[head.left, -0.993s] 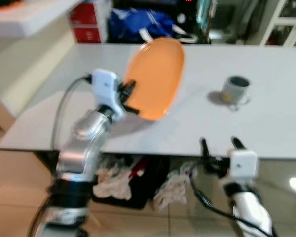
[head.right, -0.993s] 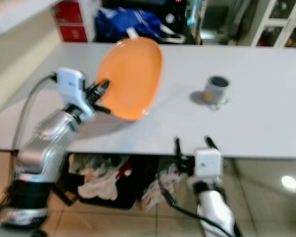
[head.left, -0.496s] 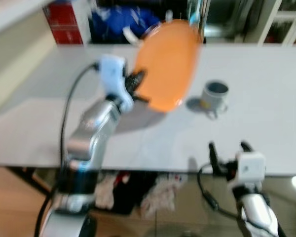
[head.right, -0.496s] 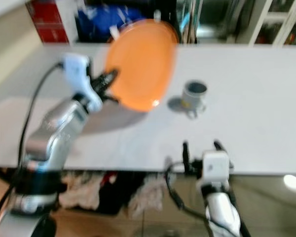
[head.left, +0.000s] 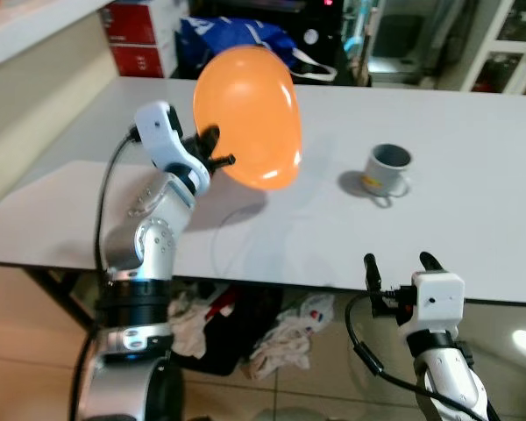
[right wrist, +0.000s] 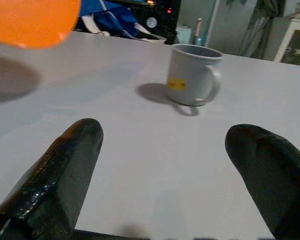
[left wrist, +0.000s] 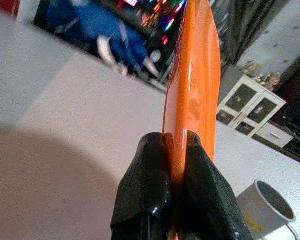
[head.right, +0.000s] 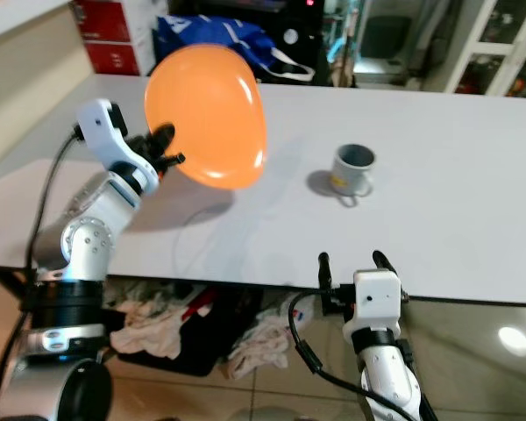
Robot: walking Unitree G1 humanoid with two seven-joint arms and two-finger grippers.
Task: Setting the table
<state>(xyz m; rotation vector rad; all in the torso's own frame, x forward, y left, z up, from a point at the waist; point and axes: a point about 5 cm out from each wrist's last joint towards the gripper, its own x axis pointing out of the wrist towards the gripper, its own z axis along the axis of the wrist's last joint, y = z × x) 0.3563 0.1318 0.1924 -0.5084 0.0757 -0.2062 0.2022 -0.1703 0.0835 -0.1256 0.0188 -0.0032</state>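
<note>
white table (head.left: 473,219) | grey mug (head.left: 387,168) | blue bag (head.left: 232,39) behind | tiled floor (head.left: 35,351)

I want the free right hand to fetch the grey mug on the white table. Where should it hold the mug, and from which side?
Probably the grey mug's round body, approached from the robot's side of the white table. It stands upright, and its handle sticks out sideways, so open fingers can close across the walls. The right hand waits open at the near table edge.
</note>
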